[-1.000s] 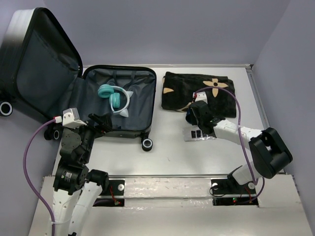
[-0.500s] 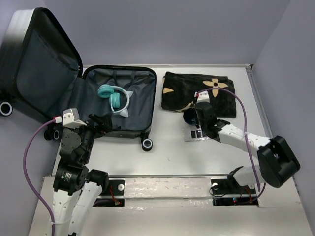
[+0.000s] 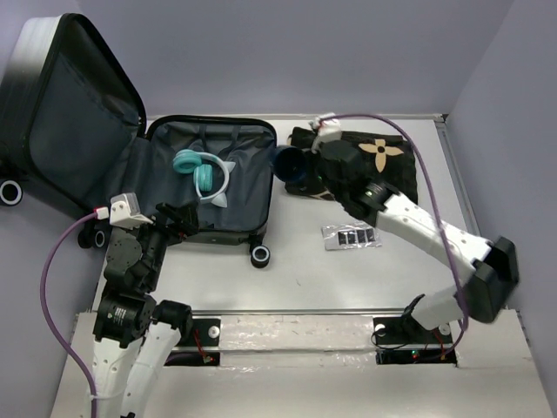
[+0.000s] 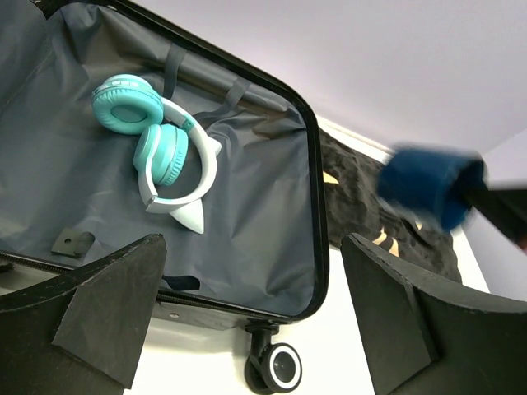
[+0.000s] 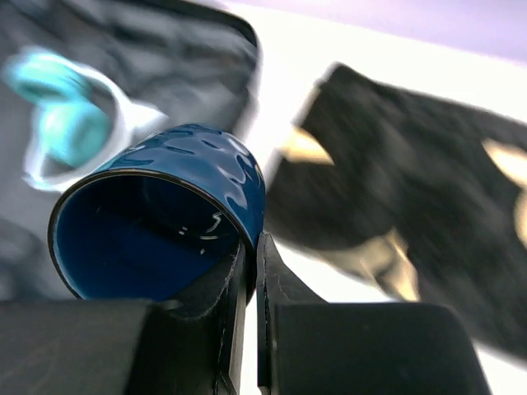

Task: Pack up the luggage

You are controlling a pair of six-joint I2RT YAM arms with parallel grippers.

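Two robot arms reach over a white table point(image 3: 348, 279). The right tool point(image 5: 251, 247) is clamped on a blue cup point(image 5: 165, 214), pinching its wall at the rim, with the cup's open mouth turned toward the wrist camera. Seen from above, this tool point(image 3: 300, 165) holds the cup point(image 3: 289, 163) in the air at the right rim of the luggage point(image 3: 244, 200), between that rim and a folded black blanket point(image 3: 392, 174) with tan flowers. The blanket lies at the back right of the table. Nearer the arms, apart from the blanket, a small packet point(image 3: 350, 236) with dark squares lies flat on the table.

The left tool point(image 3: 178, 218) has its fingers spread wide and grips nothing. It hovers over the near left part of the luggage.

The luggage lies open on the left half of the table, showing its dark grey lining. Its lid point(image 3: 70, 113) stands tilted back to the left. Teal headphones point(image 3: 202, 171) with a white band lie on the lining of the flat half. A black wheel point(image 3: 259, 255) sticks out at its near right corner.
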